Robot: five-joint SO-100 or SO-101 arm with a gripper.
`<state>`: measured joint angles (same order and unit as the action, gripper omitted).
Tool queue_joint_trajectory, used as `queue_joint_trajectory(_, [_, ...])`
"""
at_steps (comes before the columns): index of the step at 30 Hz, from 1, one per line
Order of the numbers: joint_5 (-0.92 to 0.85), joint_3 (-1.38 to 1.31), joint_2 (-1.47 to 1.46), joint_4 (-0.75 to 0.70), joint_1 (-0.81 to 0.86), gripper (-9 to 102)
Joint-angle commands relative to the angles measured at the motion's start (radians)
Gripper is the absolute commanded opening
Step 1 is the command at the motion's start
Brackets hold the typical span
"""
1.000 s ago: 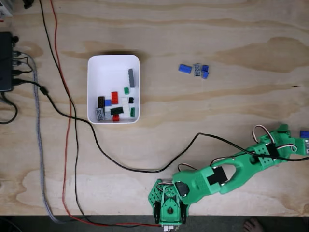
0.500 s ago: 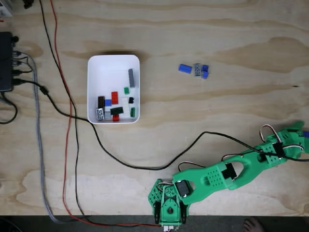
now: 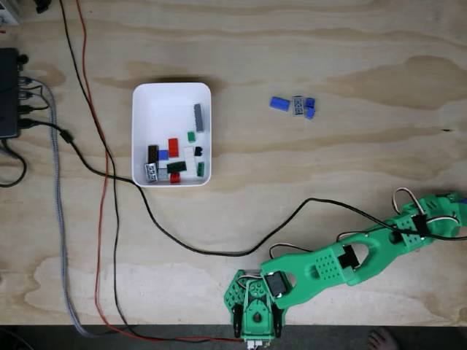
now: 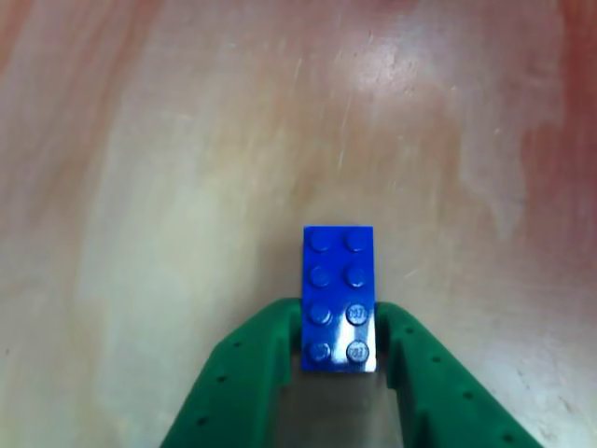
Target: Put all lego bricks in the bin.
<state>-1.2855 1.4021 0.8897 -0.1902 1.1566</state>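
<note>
A blue two-by-four lego brick point(image 4: 338, 280) lies flat on the wood in the other view. My gripper point(image 4: 338, 322) has its green fingers point(image 4: 266, 350) pressed against both long sides of the brick's near half. In the fixed view the green arm stretches to the right edge, where the gripper point(image 3: 457, 205) covers most of that brick; a blue sliver point(image 3: 461, 196) shows. The white bin point(image 3: 164, 109) stands at centre left with several bricks in its lower half. Three blue bricks point(image 3: 279, 103) and a grey one point(image 3: 298, 106) lie together to the bin's right.
Black and red cables point(image 3: 109, 189) run down the left side and across to the arm. A black box point(image 3: 9, 102) with plugs sits at the left edge. The arm's base point(image 3: 255, 310) stands at the bottom edge. A person's toes point(image 3: 383, 339) show below the table.
The arm has stretched out lower and further right. The gripper has come down over the blue brick at the right edge, which lay just beyond its tip a second ago.
</note>
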Motion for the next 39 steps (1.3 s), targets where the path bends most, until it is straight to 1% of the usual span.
queue_joint_trajectory(1, [-0.018,0.126,0.184,0.040,-0.028,0])
queue_joint_trajectory(3, [0.035,0.225,0.351,0.018,-0.098,0])
queue_joint_trajectory(5, [0.106,0.313,0.560,-0.063,-0.219,0])
queue_joint_trajectory(7, [0.173,0.328,0.744,-0.270,-0.377,0])
queue_joint_trajectory(9, [0.249,0.285,0.888,-0.554,-0.581,0])
queue_joint_trajectory(12, [0.347,0.192,0.965,-0.966,-0.940,0])
queue_joint_trajectory(13, [0.377,0.170,0.963,-1.055,-1.058,0])
queue_joint_trajectory(15, [0.436,0.146,0.951,-1.141,-1.243,0])
queue_joint_trajectory(16, [0.457,0.143,0.945,-1.161,-1.321,0])
queue_joint_trajectory(21, [0.520,0.147,0.936,-1.216,-1.675,0])
queue_joint_trajectory(23, [0.554,0.117,0.934,-1.233,-1.784,0])
queue_joint_trajectory(25, [0.578,0.069,0.916,-1.235,-1.832,0])
queue_joint_trajectory(27, [0.583,0.040,0.905,-1.230,-1.842,0])
queue_joint_trajectory(31, [0.551,0.040,0.867,-1.193,-1.804,1])
queue_joint_trajectory(32, [0.549,0.055,0.867,-1.172,-1.779,3])
queue_joint_trajectory(35, [0.543,0.077,0.884,-1.124,-1.663,24])
queue_joint_trajectory(39, [0.572,0.144,0.988,-1.014,-1.457,36])
